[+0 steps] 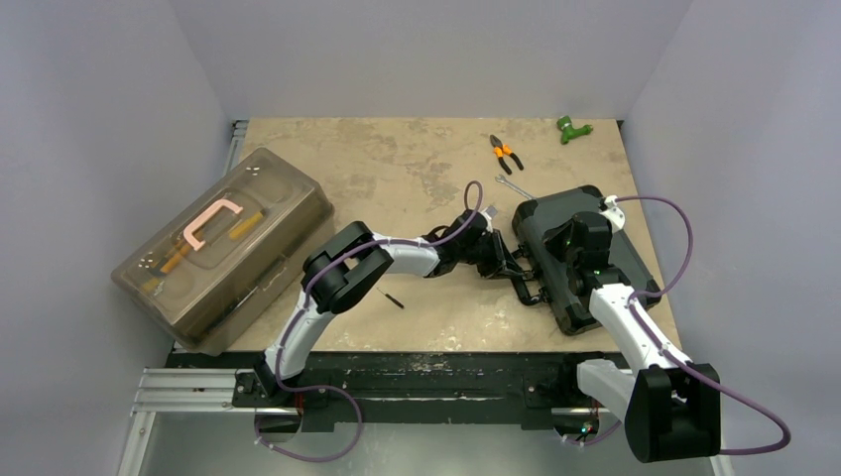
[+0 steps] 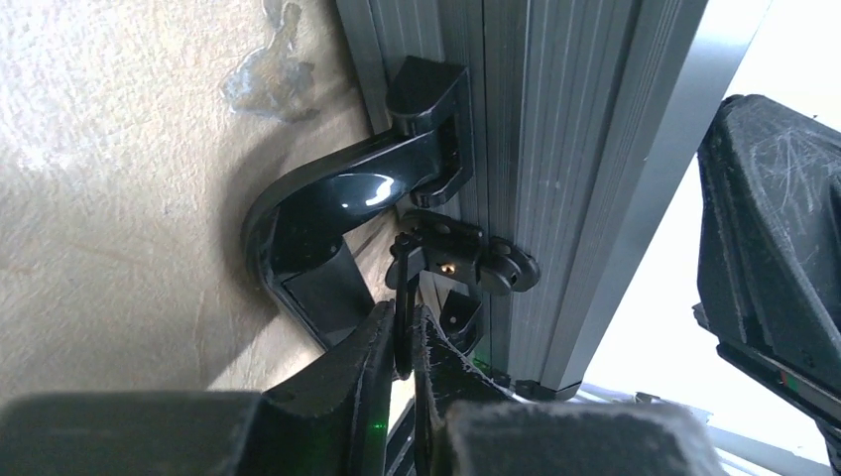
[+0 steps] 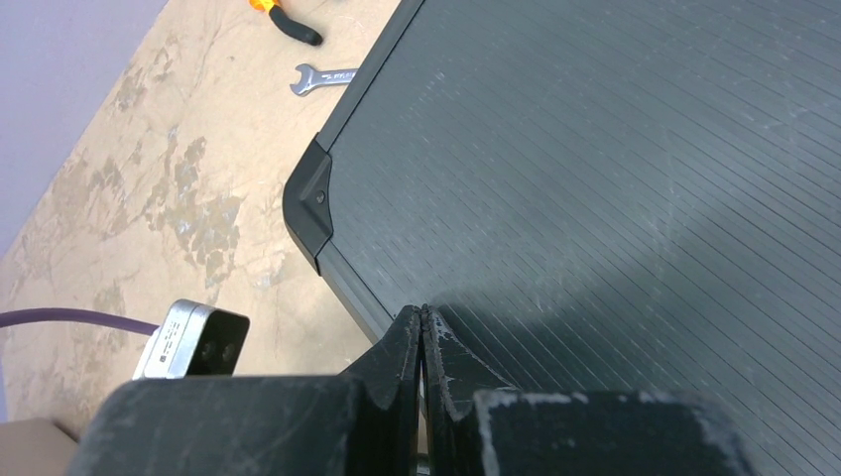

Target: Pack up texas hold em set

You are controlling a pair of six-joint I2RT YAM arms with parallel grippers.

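Handle and latch crowd case front; tabletop beyond seems open.

Pretty bare setup: plain pale lavender-grey walls box in the left, top and right of the frame. In the middle sits a tan table with blotchy darker patches, evenly lit, soft shadows. A silver metal rail runs along the lower left.
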